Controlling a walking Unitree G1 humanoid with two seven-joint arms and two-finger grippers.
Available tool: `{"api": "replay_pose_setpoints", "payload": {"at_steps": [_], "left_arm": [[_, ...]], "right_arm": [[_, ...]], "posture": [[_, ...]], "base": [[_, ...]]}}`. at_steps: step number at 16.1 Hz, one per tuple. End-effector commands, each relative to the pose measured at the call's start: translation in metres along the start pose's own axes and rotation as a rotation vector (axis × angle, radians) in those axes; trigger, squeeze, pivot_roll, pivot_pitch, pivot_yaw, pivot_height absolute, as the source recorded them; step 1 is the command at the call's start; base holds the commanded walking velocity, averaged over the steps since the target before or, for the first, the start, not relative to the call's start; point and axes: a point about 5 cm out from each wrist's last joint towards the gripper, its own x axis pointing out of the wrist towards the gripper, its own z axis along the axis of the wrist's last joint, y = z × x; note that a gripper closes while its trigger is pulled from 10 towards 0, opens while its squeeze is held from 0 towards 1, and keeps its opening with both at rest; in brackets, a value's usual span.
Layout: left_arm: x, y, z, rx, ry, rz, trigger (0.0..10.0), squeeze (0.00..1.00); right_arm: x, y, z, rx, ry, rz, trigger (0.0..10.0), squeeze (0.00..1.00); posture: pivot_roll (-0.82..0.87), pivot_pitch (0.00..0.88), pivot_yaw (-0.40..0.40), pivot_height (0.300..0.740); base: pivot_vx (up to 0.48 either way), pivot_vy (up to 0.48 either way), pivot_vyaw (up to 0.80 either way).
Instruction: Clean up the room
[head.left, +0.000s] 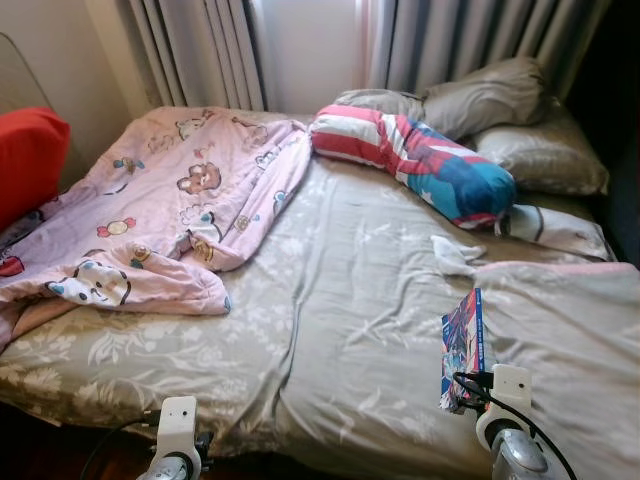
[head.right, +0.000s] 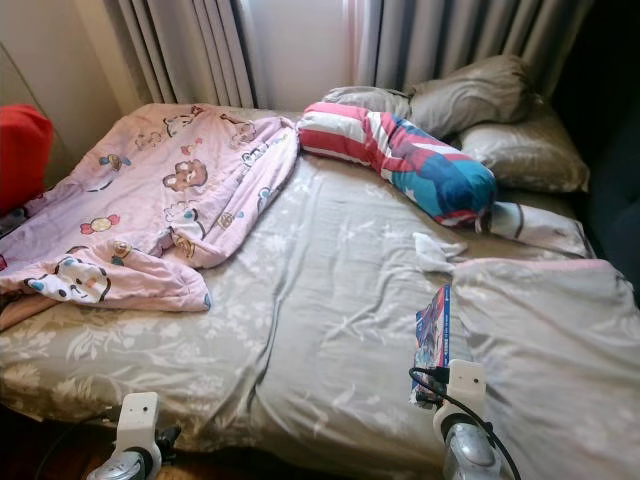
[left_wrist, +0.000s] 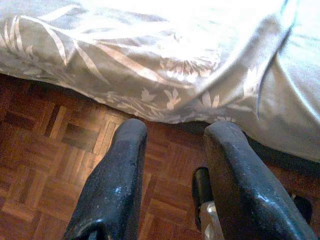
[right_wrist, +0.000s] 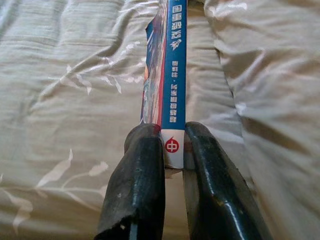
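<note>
A thin blue-spined book (head.left: 463, 345) stands on edge over the grey leaf-patterned bed sheet (head.left: 340, 300), near the bed's front right. My right gripper (right_wrist: 172, 150) is shut on the book (right_wrist: 170, 90), its two black fingers pinching the lower end of the spine. My left gripper (left_wrist: 172, 145) is open and low beside the bed's front edge, over the wooden parquet floor (left_wrist: 45, 150), holding nothing. A crumpled pink cartoon-print blanket (head.left: 170, 210) lies on the bed's left half.
A striped red, white and blue bolster (head.left: 420, 155) and grey pillows (head.left: 500, 110) lie at the head of the bed. A red cushion (head.left: 25, 160) sits at the far left. Grey curtains (head.left: 450, 40) hang behind. A folded grey cover (head.left: 570, 330) covers the bed's right side.
</note>
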Motion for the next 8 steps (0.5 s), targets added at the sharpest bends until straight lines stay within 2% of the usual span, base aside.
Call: {"api": "replay_pose_setpoints", "payload": {"at_steps": [1, 5, 8], "left_arm": [[-0.0007, 0.003, -0.0033, 0.002, 0.018, 0.002, 10.0, 0.0], [-0.0007, 0.0035, -0.003, 0.005, 0.017, 0.002, 10.0, 0.0], [-0.0007, 0.0038, -0.0028, 0.014, 0.014, 0.003, 10.0, 0.0]], "right_arm": [[0.0021, 0.0018, 0.0068, 0.001, -0.026, 0.003, 10.0, 0.0], [0.002, 0.0024, 0.0061, 0.002, -0.024, 0.001, 10.0, 0.0], [0.0014, 0.002, 0.0044, -0.001, -0.018, -0.003, 10.0, 0.0]], "posture": [[0.08, 0.018, 0.002, 0.74], [0.08, 0.021, 0.005, 0.74], [0.08, 0.026, 0.006, 0.74]], "base": [[0.292, 0.0, 0.0], [0.293, 0.0, 0.0], [0.0, 0.0, 0.0]]}}
